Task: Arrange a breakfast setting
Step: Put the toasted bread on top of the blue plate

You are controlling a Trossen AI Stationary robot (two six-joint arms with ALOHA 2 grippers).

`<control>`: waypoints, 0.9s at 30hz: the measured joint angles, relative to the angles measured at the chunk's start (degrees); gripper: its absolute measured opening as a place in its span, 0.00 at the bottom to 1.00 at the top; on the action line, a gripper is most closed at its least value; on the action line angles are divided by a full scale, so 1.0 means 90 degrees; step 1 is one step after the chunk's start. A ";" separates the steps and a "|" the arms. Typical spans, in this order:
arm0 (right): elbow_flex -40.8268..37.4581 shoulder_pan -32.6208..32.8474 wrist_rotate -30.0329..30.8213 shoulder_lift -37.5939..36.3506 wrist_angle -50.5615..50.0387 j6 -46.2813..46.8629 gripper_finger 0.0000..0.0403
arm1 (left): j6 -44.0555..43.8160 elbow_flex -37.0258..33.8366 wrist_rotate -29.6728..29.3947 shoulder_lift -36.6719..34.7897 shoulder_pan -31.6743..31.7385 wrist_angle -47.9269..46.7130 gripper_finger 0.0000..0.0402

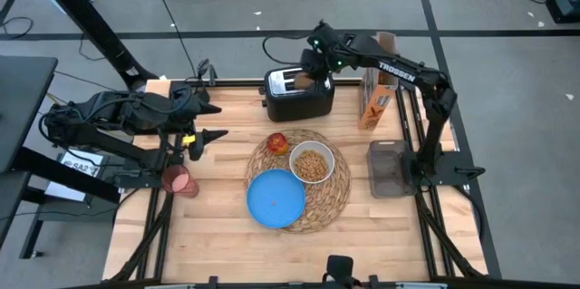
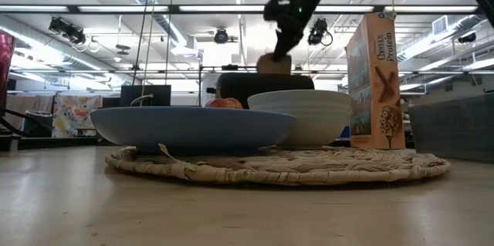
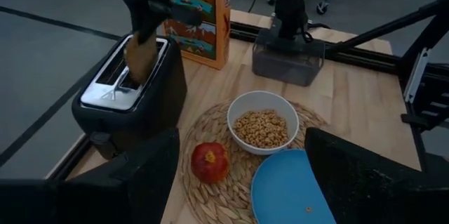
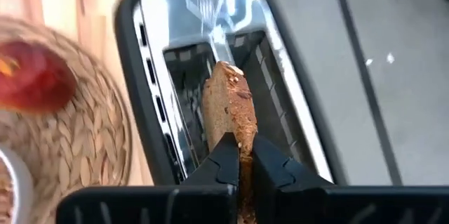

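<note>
Gripping the toast slice point(image 4: 230, 104) edge-on, my right gripper point(image 4: 240, 155) holds it upright over the toaster point(image 1: 297, 93). My left gripper point(image 1: 210, 134) waits wide open beside the placemat point(image 1: 337, 194).

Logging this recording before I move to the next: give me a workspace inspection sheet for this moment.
Surface: wooden table, bare wood at the front.
Job's things: placemat holds blue plate, bowl of cereal and red fruit; pink cup on the table by the left arm; spoon not seen.
Clutter: toaster, cereal box, dark tray.
Grippers: right gripper shut on toast above the toaster; left gripper open, empty.
Cables: several across the floor.
Surroundings: grey floor, ceiling lights.
</note>
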 joint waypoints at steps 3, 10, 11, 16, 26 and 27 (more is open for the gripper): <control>0.0396 0.0117 0.0104 -0.0120 -0.0185 0.0232 0.04 | 0.0145 0.0000 0.0000 0.0000 0.0000 0.0000 0.78; 0.1466 0.0771 0.0154 -0.0642 -0.0632 0.1606 0.04 | 0.0680 0.0000 0.0002 -0.0041 0.0000 -0.0001 0.78; 0.1547 0.0913 0.0155 -0.0748 -0.0631 0.1917 0.04 | 0.0720 0.0002 0.0002 -0.0076 -0.0005 0.0001 0.78; 0.1651 0.1897 0.0139 -0.1248 -0.0605 0.3550 0.04 | 0.0799 0.0007 0.0074 -0.0348 -0.0019 0.0002 0.78; 0.0448 0.4187 0.0131 -0.0977 0.0223 0.5475 0.04 | 0.0469 0.0007 0.0290 -0.0529 -0.0019 0.0009 0.78; 0.0230 0.4344 0.0091 -0.0887 0.0548 0.5635 0.04 | 0.0449 0.0007 0.0332 -0.0529 -0.0021 0.0007 0.78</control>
